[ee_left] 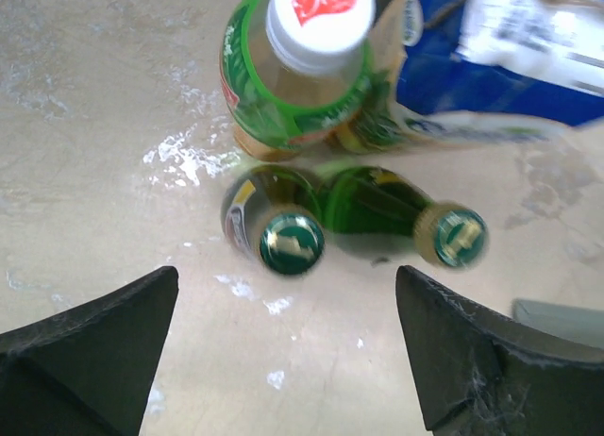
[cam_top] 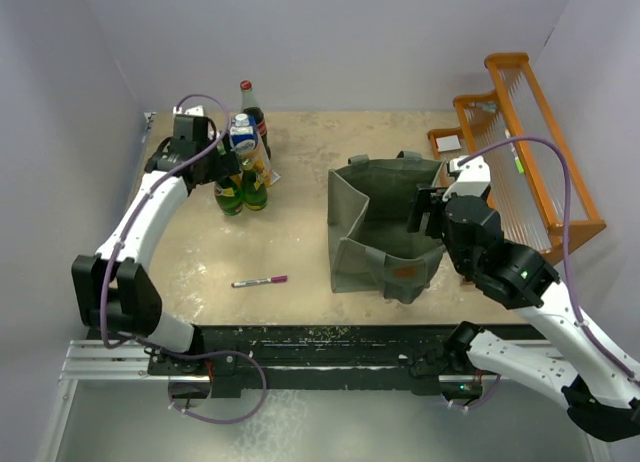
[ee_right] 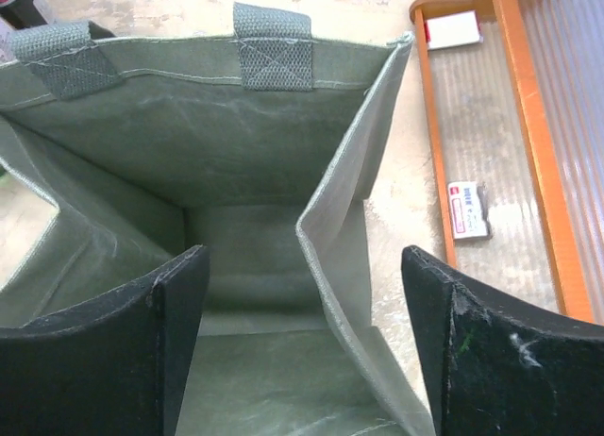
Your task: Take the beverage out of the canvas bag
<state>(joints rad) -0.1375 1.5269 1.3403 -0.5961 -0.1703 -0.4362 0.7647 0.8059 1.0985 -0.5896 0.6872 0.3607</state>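
From above, the left gripper (cam_top: 225,165) hangs at the drinks (cam_top: 243,177) bunched at the far left of the table (cam_top: 300,237), while the right gripper (cam_top: 428,214) hovers over the canvas bag (cam_top: 345,222), well apart from them. The left wrist view shows jaws spread wide, empty, above two green bottles (ee_left: 311,209) just beside a white-capped bottle (ee_left: 302,68) and a carton (ee_left: 500,58). The right wrist view shows parted, empty jaws over a bag with no drink visible inside. I'd judge the beverage already out, in that cluster; a careless left-arm move could topple the crowded bottles.
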